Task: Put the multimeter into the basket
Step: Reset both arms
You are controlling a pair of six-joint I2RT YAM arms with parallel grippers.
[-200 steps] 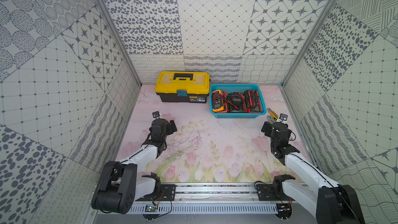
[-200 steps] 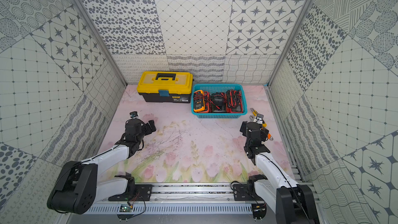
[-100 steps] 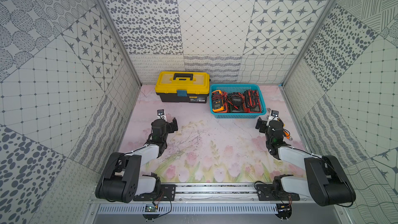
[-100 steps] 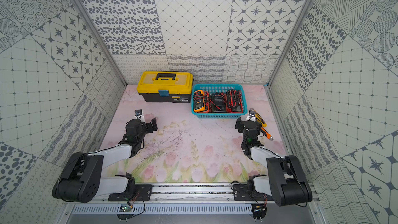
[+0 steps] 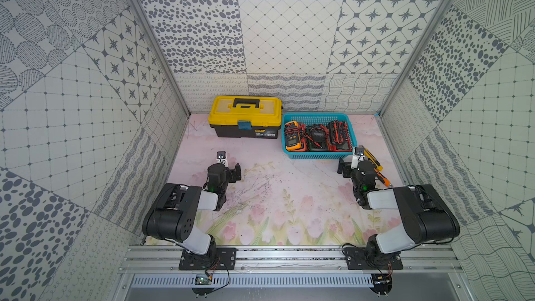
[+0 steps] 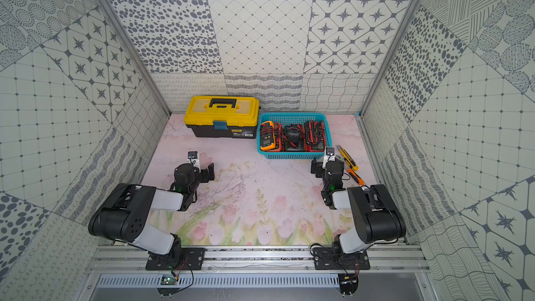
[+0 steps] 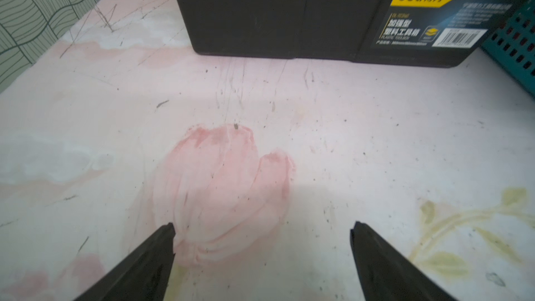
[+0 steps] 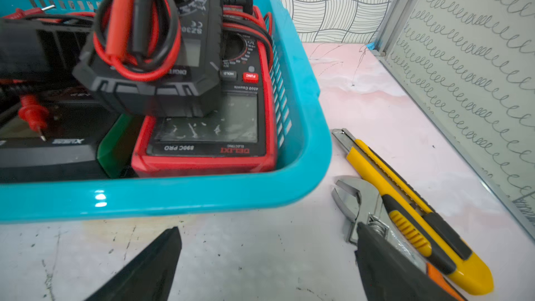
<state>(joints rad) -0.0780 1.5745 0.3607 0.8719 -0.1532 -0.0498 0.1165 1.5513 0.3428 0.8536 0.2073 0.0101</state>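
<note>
The turquoise basket (image 5: 317,156) (image 6: 289,156) stands at the back right of the table. Several multimeters lie inside it: an orange one (image 5: 292,137), black ones (image 5: 318,137) and red ones (image 5: 341,137). In the right wrist view a black multimeter (image 8: 150,82), wrapped in its leads, rests partly on a red one (image 8: 202,128) behind the basket rim (image 8: 173,195). My right gripper (image 5: 351,163) (image 8: 267,230) is open and empty, low over the table just in front of the basket's right corner. My left gripper (image 5: 228,166) (image 7: 262,227) is open and empty over bare table, in front of the toolbox.
A yellow-lidded black toolbox (image 5: 244,117) (image 7: 289,10) stands left of the basket. A yellow utility knife (image 5: 370,157) (image 8: 405,198) and an adjustable wrench (image 5: 382,178) (image 8: 359,201) lie right of the basket, beside my right finger. Patterned walls close in on three sides.
Both arms have lowered their grippers a little. The right gripper has shifted a little left, nearer the basket's corner. Both grippers stay open.
</note>
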